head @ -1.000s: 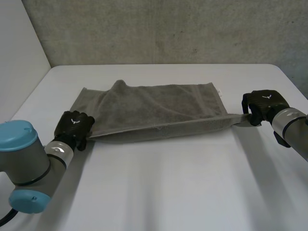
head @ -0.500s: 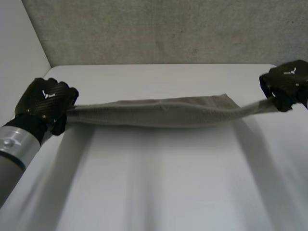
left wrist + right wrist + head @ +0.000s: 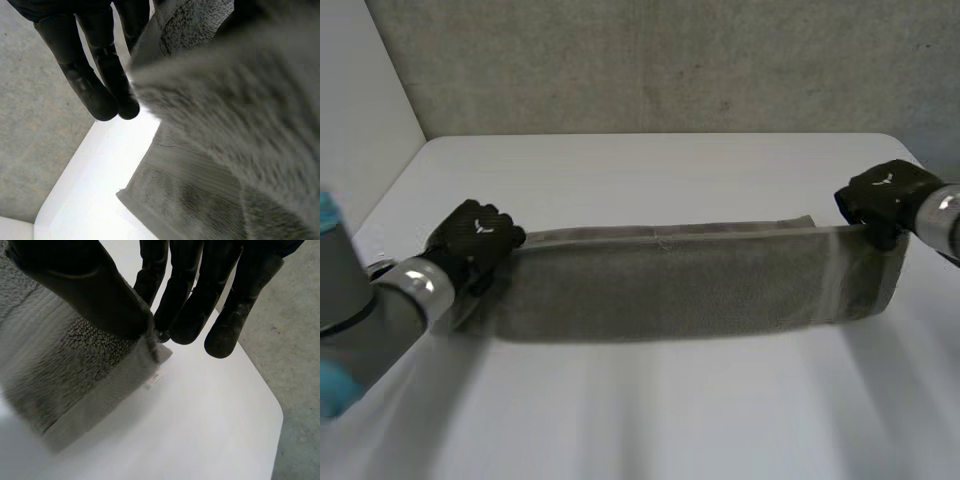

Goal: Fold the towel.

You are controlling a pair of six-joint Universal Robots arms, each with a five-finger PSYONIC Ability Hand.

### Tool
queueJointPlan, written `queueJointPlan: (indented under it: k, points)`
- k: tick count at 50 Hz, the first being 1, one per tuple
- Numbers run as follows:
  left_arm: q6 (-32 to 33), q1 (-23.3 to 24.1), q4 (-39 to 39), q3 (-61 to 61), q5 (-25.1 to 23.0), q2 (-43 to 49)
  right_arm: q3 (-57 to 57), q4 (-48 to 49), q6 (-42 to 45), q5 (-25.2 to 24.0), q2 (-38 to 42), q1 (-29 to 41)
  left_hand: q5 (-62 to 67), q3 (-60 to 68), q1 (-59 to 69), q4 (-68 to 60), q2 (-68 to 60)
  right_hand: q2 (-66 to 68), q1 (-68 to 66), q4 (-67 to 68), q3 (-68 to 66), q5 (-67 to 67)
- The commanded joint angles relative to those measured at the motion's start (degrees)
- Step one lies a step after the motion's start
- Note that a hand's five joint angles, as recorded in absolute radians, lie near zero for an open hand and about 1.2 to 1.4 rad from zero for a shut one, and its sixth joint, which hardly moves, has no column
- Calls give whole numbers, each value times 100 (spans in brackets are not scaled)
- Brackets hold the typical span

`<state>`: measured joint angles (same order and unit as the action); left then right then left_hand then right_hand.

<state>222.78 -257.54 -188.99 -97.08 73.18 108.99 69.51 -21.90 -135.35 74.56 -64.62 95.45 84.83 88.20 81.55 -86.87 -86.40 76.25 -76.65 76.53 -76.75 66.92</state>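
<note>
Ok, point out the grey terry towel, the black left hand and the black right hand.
grey terry towel (image 3: 670, 285): head view, middle of the cloth.
black left hand (image 3: 475, 238): head view, back of the hand.
black right hand (image 3: 880, 198): head view, back of the hand.

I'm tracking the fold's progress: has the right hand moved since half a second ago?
Yes. The right hand, pinching a towel corner, has dropped lower in the head view, away from the far right corner of the table.

The head view looks down from behind onto the white table (image 3: 640, 420). The 2 wrist views look closely along the left hand (image 3: 95, 75) and right hand (image 3: 190, 290); all 3 share the towel (image 3: 680, 285).
</note>
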Motion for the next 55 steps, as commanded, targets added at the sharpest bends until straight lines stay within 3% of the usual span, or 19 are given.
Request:
queueJointPlan:
  k: [1,8,18,19,20,22,23,24,29,35,43,49,55]
  points:
    - [-6,133,11,1610,56,1552,-1122,414,-536,375,1169,307,-1483,-820,-155,687,640,375,-335,347,-325,308]
    - [-41,168,2,2842,56,2556,-2159,564,-651,542,2119,500,-1483,-820,-155,687,640,375,-335,347,-325,308]
    - [-41,186,-33,3661,30,3190,-3058,652,-827,560,2894,571,-1483,-820,-155,687,640,375,-335,347,-325,308]
    - [-50,186,-33,3748,30,3268,-3179,652,-827,577,2990,632,-1483,-820,-155,687,640,-818,859,-846,868,-885]
    - [-50,186,-33,3749,30,3269,-3181,652,-827,577,2991,633,-1483,-820,-155,687,640,-830,871,-858,880,-897]
    - [-41,195,-33,3845,65,3357,-3426,652,-818,708,3166,729,-7019,-6355,-5691,6223,6175,-6625,6665,-6653,6675,-6692]
    - [-41,195,-33,3846,65,3357,-3427,652,-818,709,3166,729,-7049,-6385,-5720,6252,6205,-6625,6665,-6653,6675,-6692]
    - [-41,195,-24,3863,74,3357,-3515,634,-818,806,3184,738,-8414,-7751,-7086,7618,7571,-6625,6665,-6653,6675,-6692]
    - [-147,213,-7,3837,83,3243,-3576,652,-888,876,2982,764,-8378,-7714,-7049,7581,7534,-6625,6665,-6653,6675,-6692]
    - [-824,336,20,3529,74,2443,-3295,916,-1337,850,2059,861,-8344,-7680,-7016,7548,7500,-6625,6665,-6653,6675,-6692]
    - [-2193,344,-68,2319,47,565,-2145,951,-1372,867,470,1028,-8294,-7630,-6965,7497,7450,-6625,6665,-6653,6675,-6692]
    - [-2756,336,-366,1300,74,-657,-1223,548,-1337,876,-189,1037,-8277,-7613,-6948,7480,7433,-6625,6665,-6653,6675,-6692]
    - [-3205,318,-789,453,83,-1292,-395,54,-1090,876,-376,967,-8260,-7596,-6932,7463,7416,-6625,6665,-6653,6675,-6692]
